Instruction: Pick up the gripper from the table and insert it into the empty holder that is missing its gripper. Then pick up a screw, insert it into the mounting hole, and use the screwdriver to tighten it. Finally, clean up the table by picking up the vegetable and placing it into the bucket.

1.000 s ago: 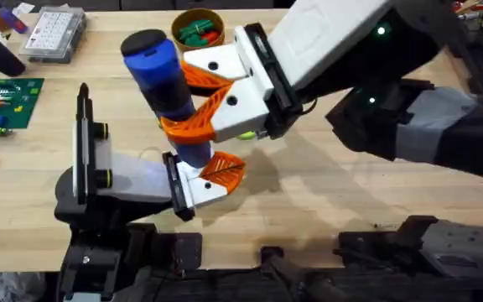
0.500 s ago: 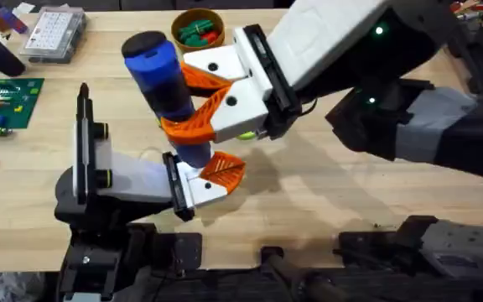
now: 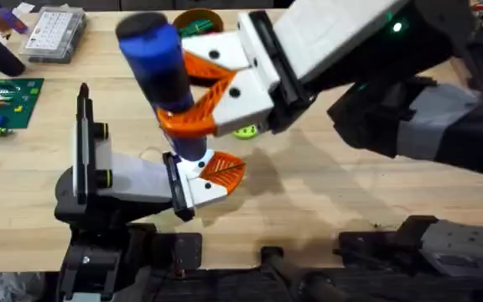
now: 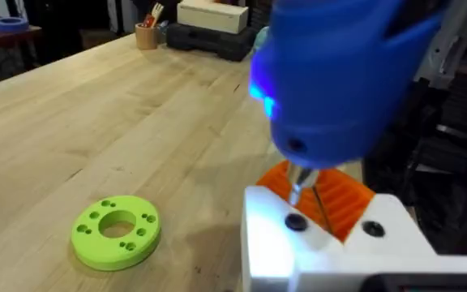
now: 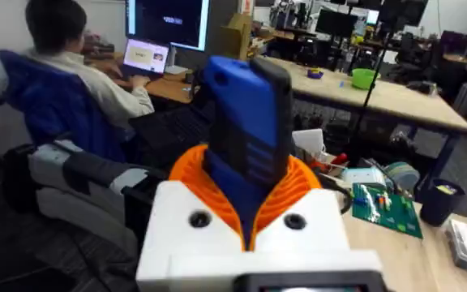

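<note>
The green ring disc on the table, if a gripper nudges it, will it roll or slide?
The green ring disc lies flat on the table, so it would probably slide, not roll. It looks like rigid plastic, likely light. Its low profile may make gripping awkward.

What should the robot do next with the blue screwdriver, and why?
Probably lift the screwdriver a bit higher and carry it aside. The right gripper holds it upright, and in the left wrist view its silver tip sits just above the screw hole on the white part of the left gripper. The yellow-green vegetable still lies on the table.
</note>
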Motion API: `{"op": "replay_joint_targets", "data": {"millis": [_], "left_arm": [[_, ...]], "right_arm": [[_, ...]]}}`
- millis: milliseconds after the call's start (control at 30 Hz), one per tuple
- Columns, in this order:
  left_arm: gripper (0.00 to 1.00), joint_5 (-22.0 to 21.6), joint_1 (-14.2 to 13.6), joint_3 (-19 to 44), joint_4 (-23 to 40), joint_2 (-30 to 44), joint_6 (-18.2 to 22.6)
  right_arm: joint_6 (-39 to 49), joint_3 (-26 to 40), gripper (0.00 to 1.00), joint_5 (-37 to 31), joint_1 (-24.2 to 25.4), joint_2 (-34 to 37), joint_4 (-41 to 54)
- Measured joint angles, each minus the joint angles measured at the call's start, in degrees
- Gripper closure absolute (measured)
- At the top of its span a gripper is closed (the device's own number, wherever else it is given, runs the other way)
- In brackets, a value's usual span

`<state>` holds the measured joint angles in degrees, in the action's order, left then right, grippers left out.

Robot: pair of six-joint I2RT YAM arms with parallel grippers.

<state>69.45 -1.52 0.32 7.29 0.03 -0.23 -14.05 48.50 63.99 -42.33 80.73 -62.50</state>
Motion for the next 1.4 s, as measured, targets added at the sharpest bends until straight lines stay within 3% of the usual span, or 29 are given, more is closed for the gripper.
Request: {"op": "replay_joint_targets", "data": {"millis": [167, 267, 367, 533, 633, 833, 1067, 1400], "left_arm": [[0.996, 0.0, 0.0, 0.0, 0.0, 0.0, 0.0], [0.996, 0.0, 0.0, 0.0, 0.0, 0.0, 0.0], [0.996, 0.0, 0.0, 0.0, 0.0, 0.0, 0.0], [0.996, 0.0, 0.0, 0.0, 0.0, 0.0, 0.0], [0.996, 0.0, 0.0, 0.0, 0.0, 0.0, 0.0], [0.996, 0.0, 0.0, 0.0, 0.0, 0.0, 0.0], [0.996, 0.0, 0.0, 0.0, 0.0, 0.0, 0.0], [0.996, -1.1, 0.0, 0.0, -0.2, 0.0, 0.0]], "right_arm": [[-1.5, 7.1, 0.986, 0.0, 1.9, -0.2, 6.9], [-0.4, 12.9, 0.986, -0.2, 3.1, -0.8, 17.4], [3.8, 18.7, 0.986, -1.7, 3.9, -1.5, 34.7], [17.0, 28.2, 0.986, -14.8, 4.7, -1.6, 69.1], [25.0, 31.6, 0.986, -25.9, 4.8, -1.6, 80.5], [36.1, 33.0, 0.986, -45.0, 6.6, -1.4, 93.6], [47.7, 33.1, 0.986, -60.3, 10.5, 3.6, 103.6], [62.7, 33.2, 0.986, -77.4, 16.2, 16.2, 105.5]]}}
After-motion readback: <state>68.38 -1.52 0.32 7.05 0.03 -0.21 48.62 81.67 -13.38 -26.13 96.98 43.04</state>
